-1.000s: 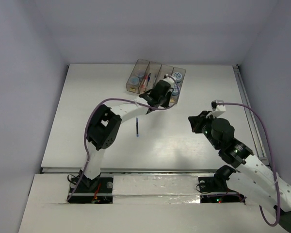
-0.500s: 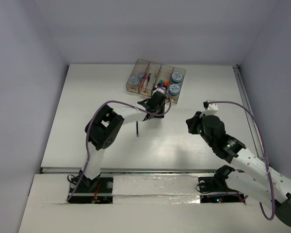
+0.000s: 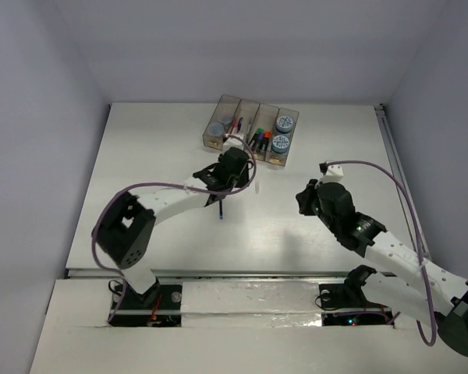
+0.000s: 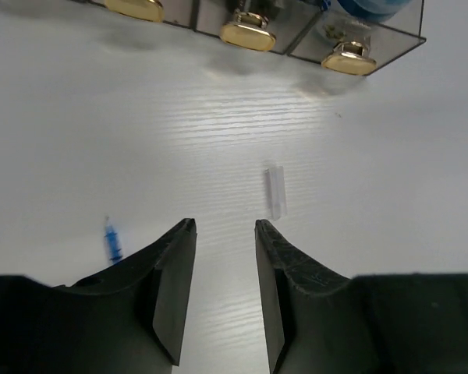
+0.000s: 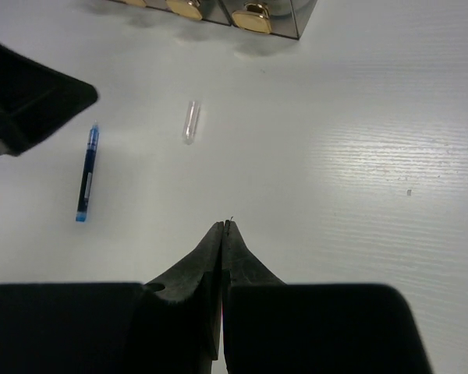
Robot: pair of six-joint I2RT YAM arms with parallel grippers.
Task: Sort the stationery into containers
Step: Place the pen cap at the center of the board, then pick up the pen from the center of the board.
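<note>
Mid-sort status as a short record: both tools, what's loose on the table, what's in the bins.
left tool: open, empty, over bare table short of the bins
right tool: shut, holding nothing
loose on table: blue pen; small clear tube, lying apart from the pen
in bins: blue-grey rolls, highlighters, thin pens
not yet sorted: the blue pen
</note>
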